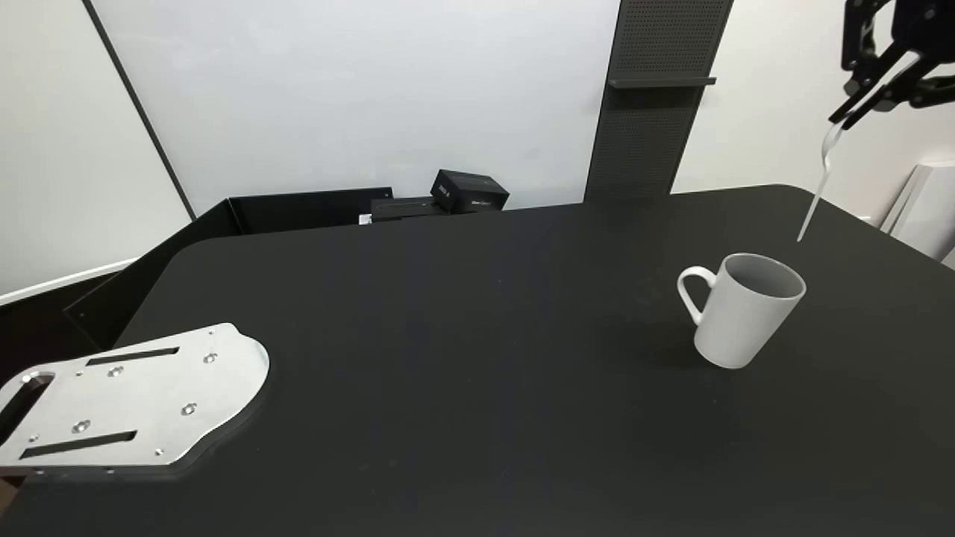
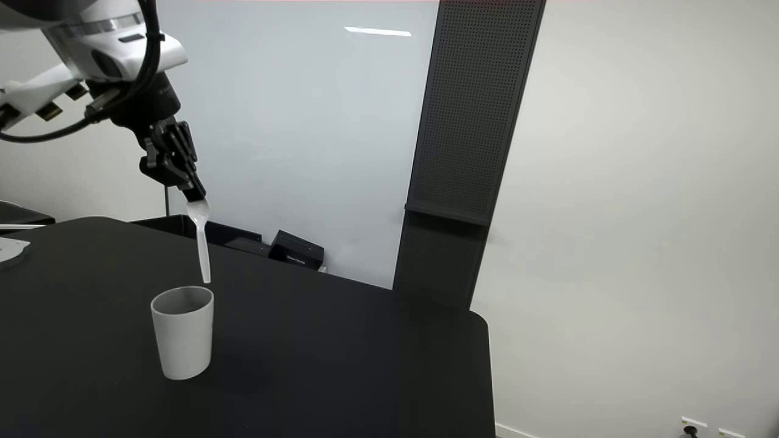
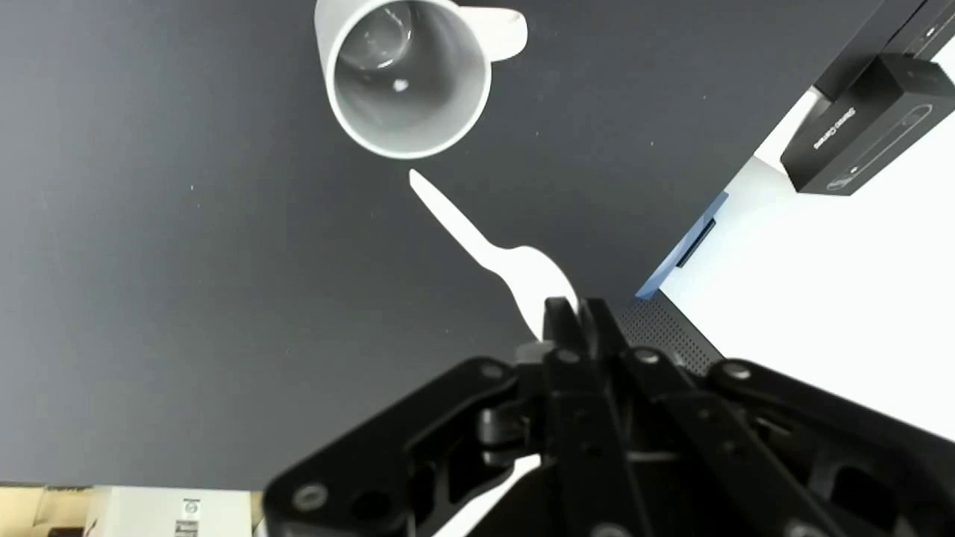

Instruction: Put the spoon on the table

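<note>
White spoon hangs handle-down, bowl pinched between the fingers of the gripper. Clear the mug, tilt flat, release only at contact, well inside the table edge.

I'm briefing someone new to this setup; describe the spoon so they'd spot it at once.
Start at the big black table, then look up to the gripper. The white spoon hangs from its tips, held by the bowl, handle pointing down. Unlike the white mug standing on the table, it is slender and in the air.
</note>
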Robot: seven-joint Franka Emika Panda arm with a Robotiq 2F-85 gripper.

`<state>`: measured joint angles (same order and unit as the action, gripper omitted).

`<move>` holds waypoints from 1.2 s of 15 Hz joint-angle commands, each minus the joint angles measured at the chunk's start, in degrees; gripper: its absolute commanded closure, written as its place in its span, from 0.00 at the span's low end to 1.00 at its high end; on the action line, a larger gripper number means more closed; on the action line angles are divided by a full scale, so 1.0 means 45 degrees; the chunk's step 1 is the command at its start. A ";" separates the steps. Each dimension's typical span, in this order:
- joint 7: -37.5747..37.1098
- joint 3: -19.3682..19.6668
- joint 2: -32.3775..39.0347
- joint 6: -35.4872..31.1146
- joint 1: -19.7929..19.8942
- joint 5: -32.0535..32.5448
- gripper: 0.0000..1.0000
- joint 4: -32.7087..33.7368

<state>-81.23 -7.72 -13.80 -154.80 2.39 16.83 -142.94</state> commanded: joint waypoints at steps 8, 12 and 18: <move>-0.2041 -0.0410 0.0071 0.2424 0.2268 0.1691 0.99 0.0172; -0.1543 0.0356 0.1423 0.3978 0.1917 0.0593 0.99 0.0777; -0.1554 0.1216 0.3555 0.5371 0.1249 -0.0530 0.99 0.1975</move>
<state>-87.48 -4.54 -3.36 -134.00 10.31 16.48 -138.98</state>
